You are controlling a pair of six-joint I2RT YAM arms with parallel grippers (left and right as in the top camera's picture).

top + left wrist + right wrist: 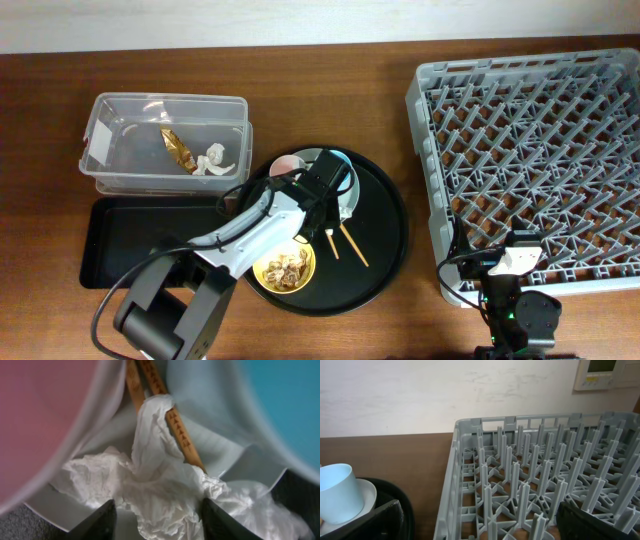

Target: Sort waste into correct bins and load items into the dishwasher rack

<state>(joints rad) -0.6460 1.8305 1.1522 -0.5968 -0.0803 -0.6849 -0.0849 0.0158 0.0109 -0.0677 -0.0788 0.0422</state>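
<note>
Where it lies crumpled on the pale plate, the white napkin drapes over the chopsticks, which run toward 12 o'clock. It sits between the spread fingers of the left gripper, neither visibly squeezing it. Overhead, the arm hides most of that napkin (only a white edge shows). The round black tray stands on a brown wooden table, with the grey rack at 3 o'clock. The right gripper gapes empty before a pale wall.
</note>
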